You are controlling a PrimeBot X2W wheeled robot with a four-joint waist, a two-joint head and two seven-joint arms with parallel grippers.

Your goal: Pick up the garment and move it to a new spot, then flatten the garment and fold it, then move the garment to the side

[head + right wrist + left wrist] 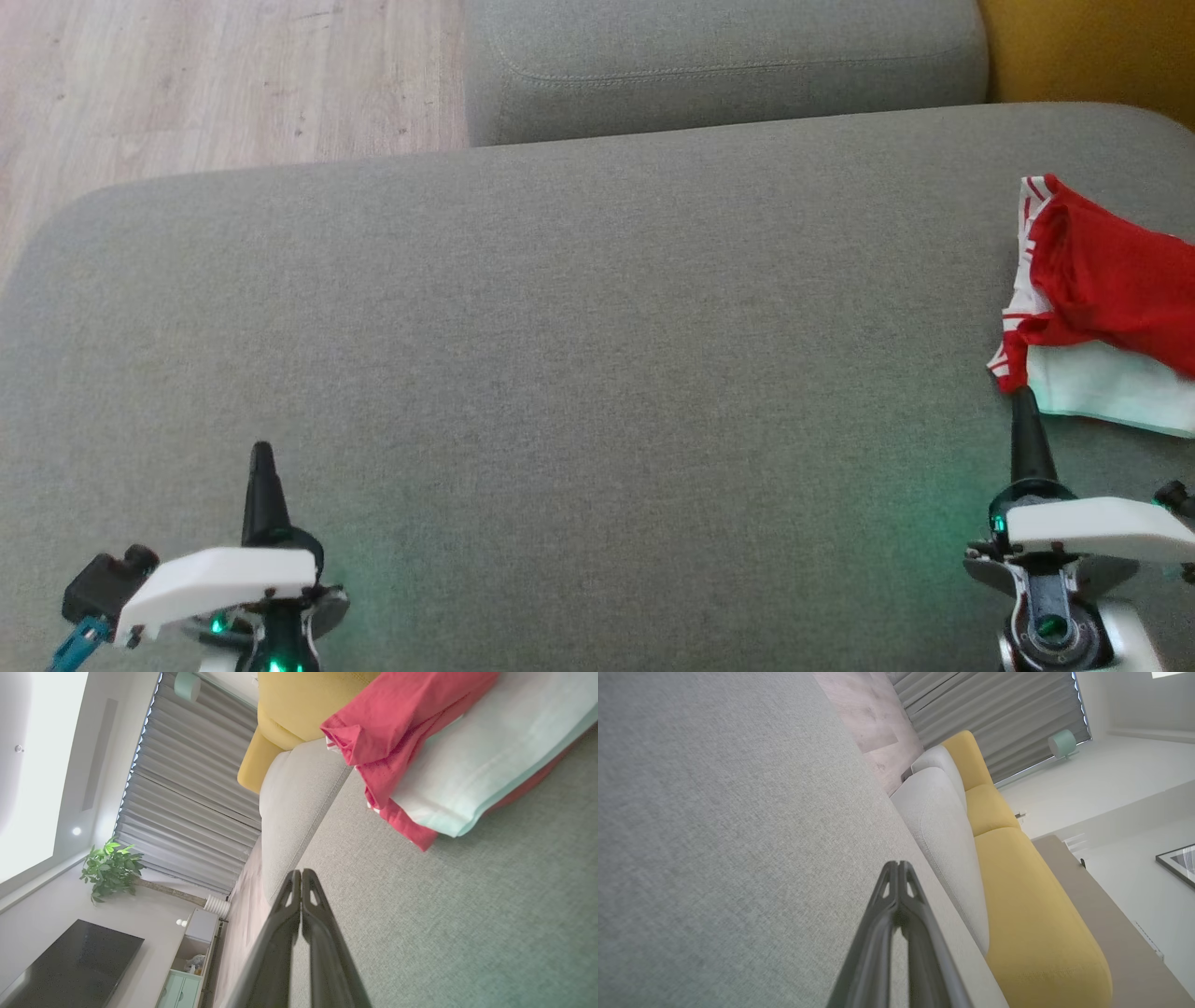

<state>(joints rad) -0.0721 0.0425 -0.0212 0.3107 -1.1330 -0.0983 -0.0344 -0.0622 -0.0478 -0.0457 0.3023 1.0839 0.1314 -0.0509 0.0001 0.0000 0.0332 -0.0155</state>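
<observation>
Crumpled red-and-white cloth garment [1102, 280] lies lengthwise rightward on grey fabric sofa [597, 373]; left gripper [261, 459], right gripper [1024, 403] both pinched closed, empty.

I read the crumpled cloth garment [1111, 271] as red with a white panel and red-and-white striped trim, the woven-fabric sofa seat [560, 355] as flecked grey, and the padded sofa back [1092, 47] as mustard yellow.

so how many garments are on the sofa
1: a red and white garment on the seat, beyond the right gripper. It runs off frame, so more may be hidden.
</observation>
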